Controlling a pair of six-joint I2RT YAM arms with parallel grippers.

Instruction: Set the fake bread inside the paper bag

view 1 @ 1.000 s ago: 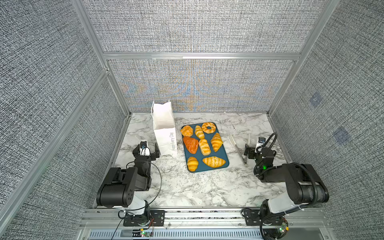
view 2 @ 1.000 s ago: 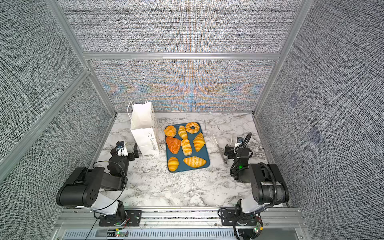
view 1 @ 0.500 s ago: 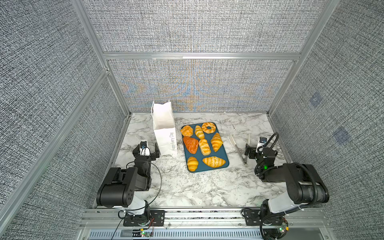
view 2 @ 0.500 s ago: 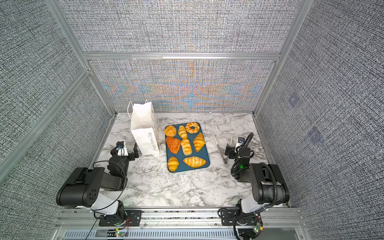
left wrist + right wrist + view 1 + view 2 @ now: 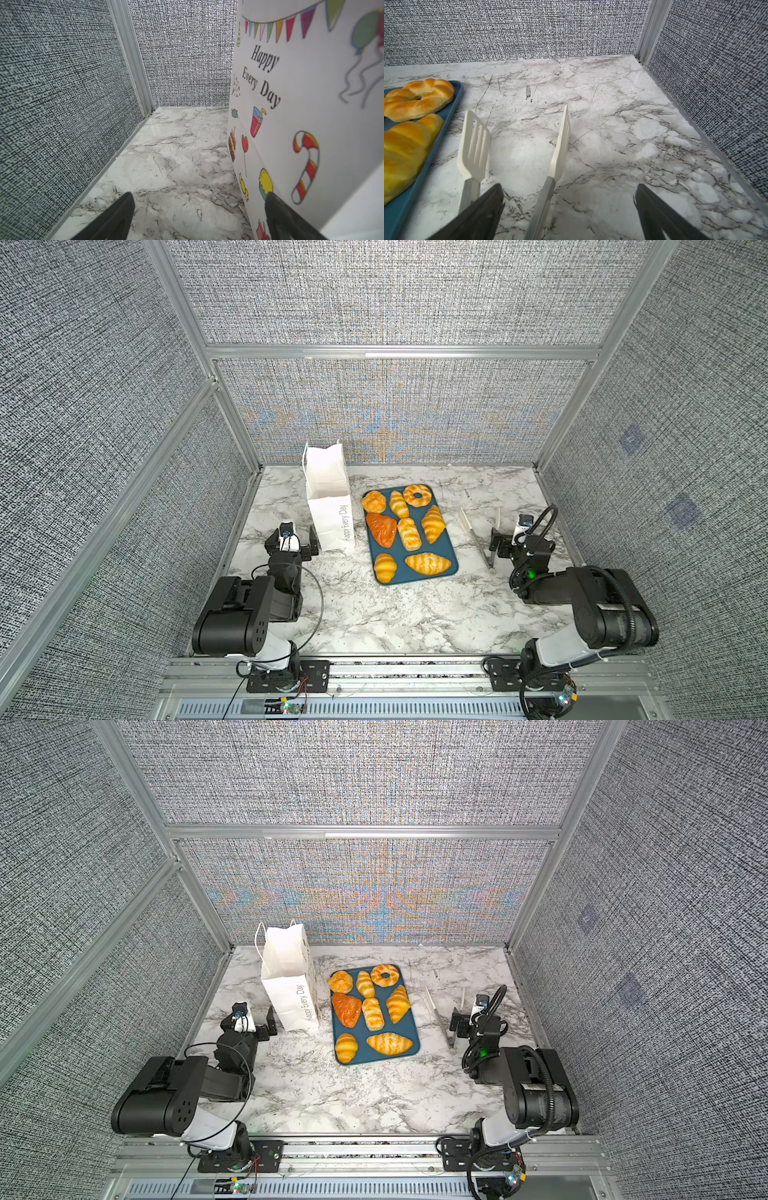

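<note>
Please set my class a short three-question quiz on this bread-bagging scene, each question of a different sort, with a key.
1. True or false: in both top views, the paper bag stands upright to the left of the teal tray.
2. Count: how many pieces of fake bread lie on the tray?
3. Choose one: what lies at the open right gripper?
A. white slotted tongs
B. a ring-shaped roll
C. a cord handle

Key: 1 true; 2 eight; 3 A.
</note>
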